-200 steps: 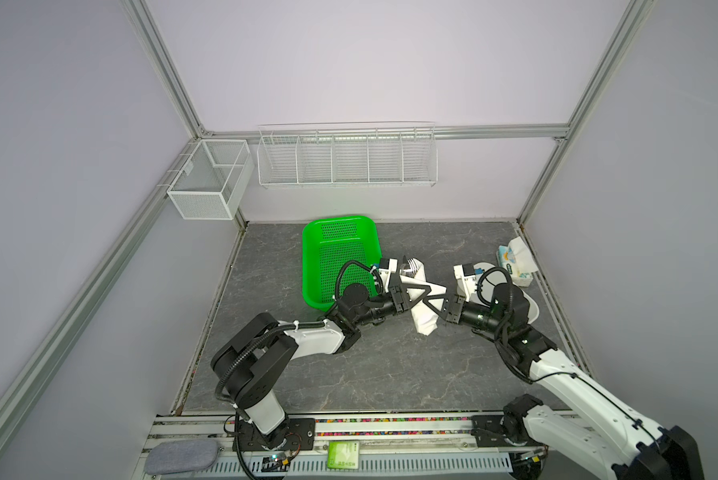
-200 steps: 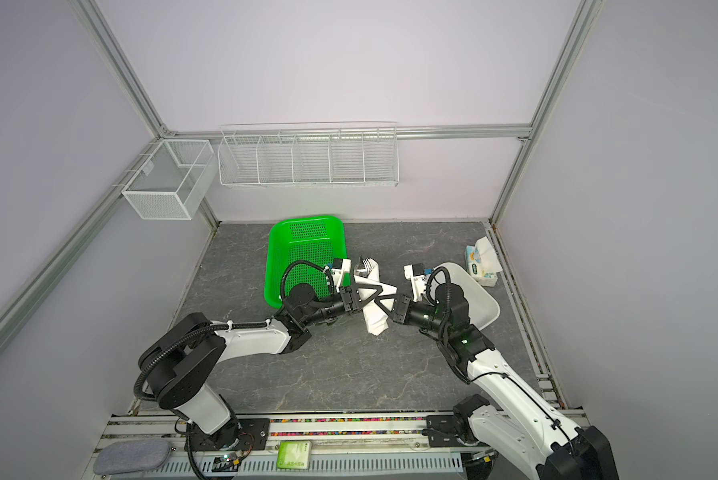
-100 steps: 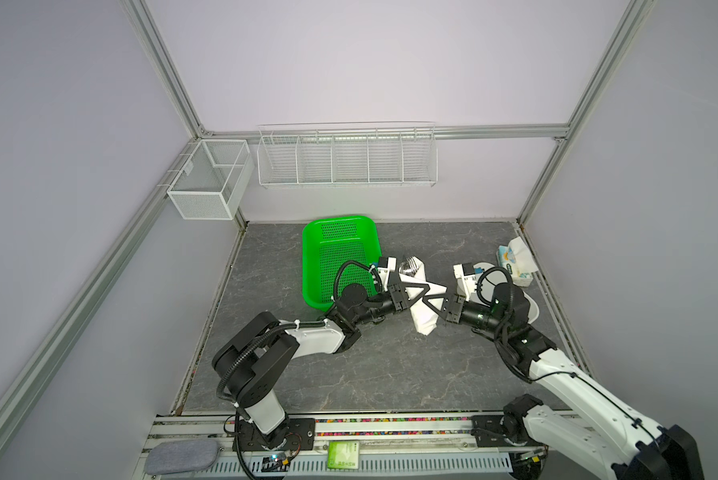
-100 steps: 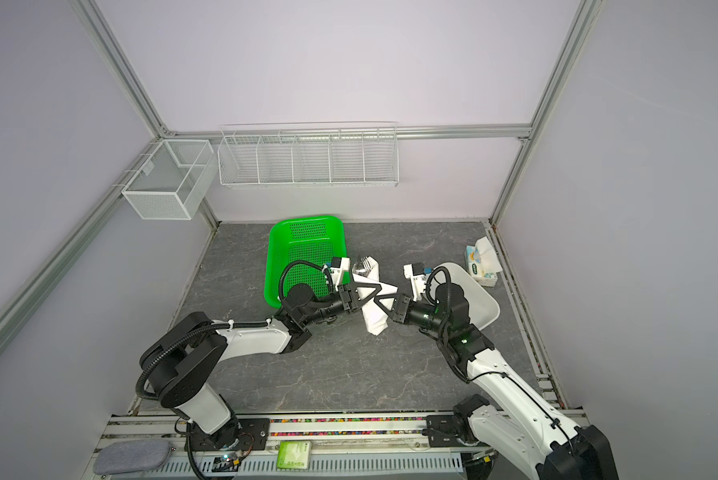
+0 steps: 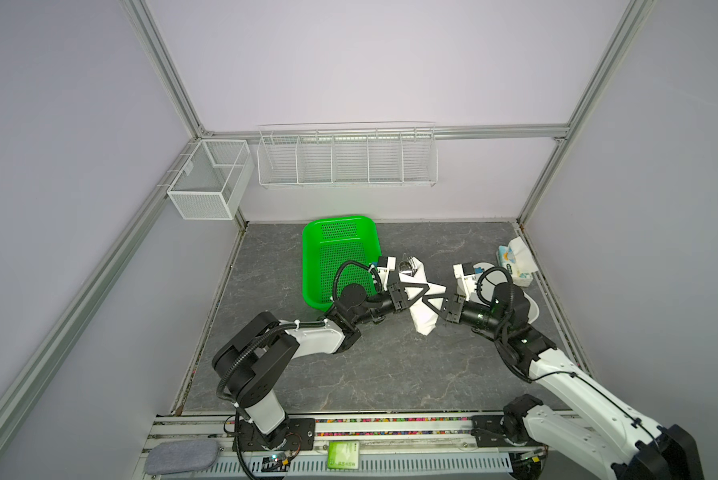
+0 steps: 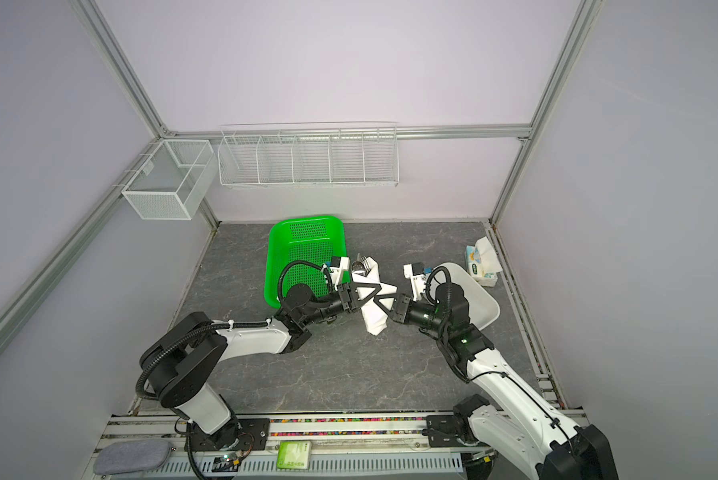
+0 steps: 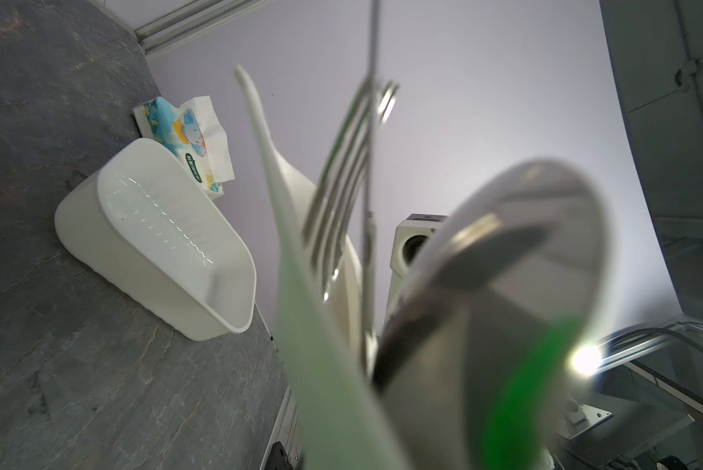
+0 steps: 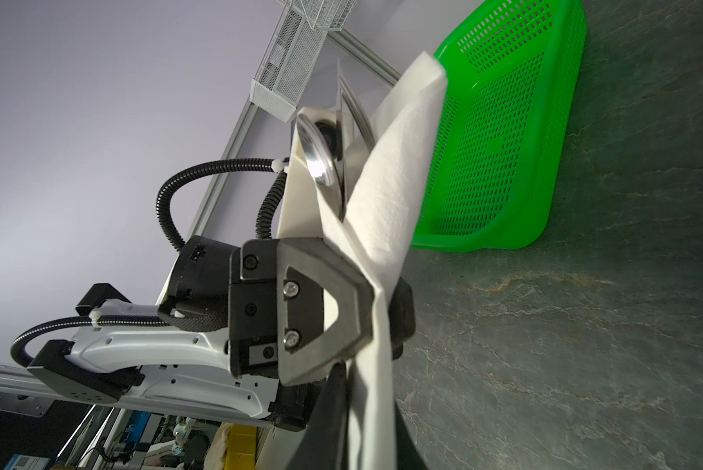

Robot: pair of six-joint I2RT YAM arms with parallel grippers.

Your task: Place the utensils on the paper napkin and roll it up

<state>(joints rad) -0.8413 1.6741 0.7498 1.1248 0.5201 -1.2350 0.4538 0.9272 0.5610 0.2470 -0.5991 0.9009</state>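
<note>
Three utensils point(image 8: 321, 162) sit wrapped in the paper napkin point(image 8: 398, 183), heads poking out beyond the left gripper point(image 8: 380, 305), which clamps the bundle. The right gripper point(image 8: 362, 423) apparently pinches its tail. Rolling looks nearly done; tightening and setting down are left.

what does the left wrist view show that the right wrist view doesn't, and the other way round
Only the left wrist view: the white plastic tub and the blue-and-white printed tissue pack next to it.

Only the right wrist view: the green perforated plastic basket, the white wire mesh box, and the left hand shut on the white paper napkin.

Both: that napkin, the shiny silver metal spoon poking out of it, and the grey stone-patterned tabletop.
</note>
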